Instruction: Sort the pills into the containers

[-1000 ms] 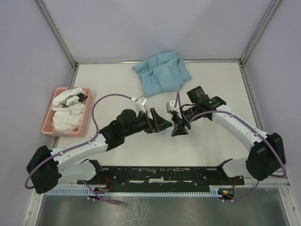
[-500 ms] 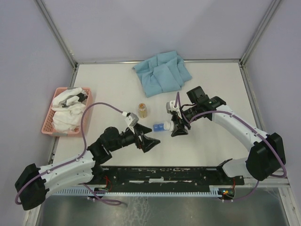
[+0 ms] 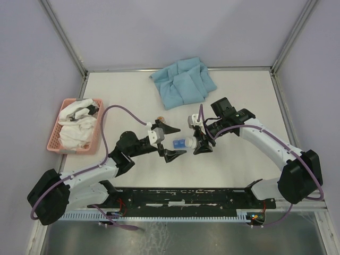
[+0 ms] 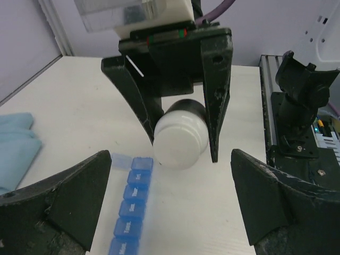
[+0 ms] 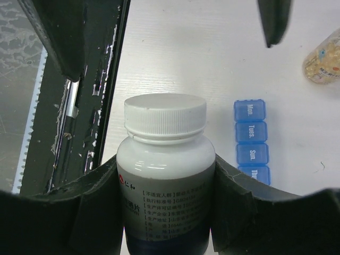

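R gripper [image 3: 200, 145]: jaws are pinching white pill bottle [image 5: 166, 154] by its body, one finger each side. White screw cap is on and is pointing out past fingertips twd L gripper.
L gripper [image 3: 177, 142]: jaws are standing spread wide, nothing betw. them. They are facing R jaws, near but not touching.
Bottle/table contact: cannot tell.
Pill organiser [image 4: 133, 210]: bright-blue strip is lying flat on table [image 3: 127, 101], below R jaws. One end is sticking out past bottle cap twd gap betw. L jaws, the rest running under bottle and R gripper. Lids are reading Mon., Tues., Sun. in R wrist view. Contents: cannot tell.
Capsule bottle [image 5: 323, 62]: clear, w/ yellow capsules, is sitting beyond organiser, near one L fingertip. Mostly hidden in top view.
Blue cloth [image 3: 183, 82]: crumpled, is lying beyond both jaws, well apart.
Pink basket [image 3: 56, 135]: is holding white cloths, well off to outer side of L jaws.
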`<state>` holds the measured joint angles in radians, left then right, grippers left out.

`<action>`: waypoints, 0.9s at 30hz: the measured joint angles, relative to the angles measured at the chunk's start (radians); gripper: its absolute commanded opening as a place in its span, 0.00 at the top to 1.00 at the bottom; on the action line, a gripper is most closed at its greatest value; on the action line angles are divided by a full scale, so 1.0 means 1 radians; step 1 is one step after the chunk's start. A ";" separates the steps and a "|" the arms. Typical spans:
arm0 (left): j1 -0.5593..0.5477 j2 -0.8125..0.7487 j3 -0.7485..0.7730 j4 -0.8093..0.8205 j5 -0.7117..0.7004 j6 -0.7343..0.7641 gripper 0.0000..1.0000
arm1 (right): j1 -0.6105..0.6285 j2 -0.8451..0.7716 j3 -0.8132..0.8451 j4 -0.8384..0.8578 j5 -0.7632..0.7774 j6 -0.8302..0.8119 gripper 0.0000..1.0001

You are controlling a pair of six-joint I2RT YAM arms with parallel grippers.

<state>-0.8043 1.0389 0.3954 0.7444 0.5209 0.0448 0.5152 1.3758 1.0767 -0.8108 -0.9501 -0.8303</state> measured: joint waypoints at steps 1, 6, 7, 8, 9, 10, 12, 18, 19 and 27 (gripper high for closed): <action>0.009 0.017 0.019 0.007 0.020 0.000 0.02 | 0.000 0.000 0.000 -0.001 0.000 -0.002 0.99; 0.026 0.098 0.074 0.020 0.114 0.001 0.11 | 0.000 0.000 0.000 -0.008 0.000 -0.005 0.99; 0.028 0.109 0.080 0.019 0.131 0.001 0.12 | 0.000 0.000 0.000 -0.009 0.000 -0.005 0.99; 0.029 0.118 0.086 0.018 0.144 0.001 0.13 | 0.000 0.000 0.000 -0.010 0.000 -0.005 0.99; 0.030 0.130 0.095 0.016 0.159 0.001 0.13 | 0.000 0.000 0.000 -0.011 -0.001 -0.005 0.99; 0.031 0.138 0.102 0.014 0.169 0.001 0.14 | 0.000 0.000 0.000 -0.013 -0.002 -0.005 0.99; 0.031 0.153 0.115 0.013 0.184 0.001 0.15 | 0.000 0.000 0.000 -0.014 -0.004 -0.005 0.99; 0.031 0.200 0.130 0.013 0.196 0.001 0.20 | 0.000 0.000 0.000 -0.016 -0.012 -0.006 0.99; 0.031 0.205 0.130 0.013 0.196 0.001 0.22 | 0.000 0.000 0.000 -0.016 -0.014 -0.006 0.99; 0.031 0.220 0.138 0.014 0.196 -0.005 0.27 | 0.000 0.000 0.000 -0.018 -0.014 -0.006 0.99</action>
<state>-0.7734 1.2587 0.5331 0.7582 0.7170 0.0395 0.5152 1.3758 1.0767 -0.8284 -0.9646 -0.8368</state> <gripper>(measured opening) 0.736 0.603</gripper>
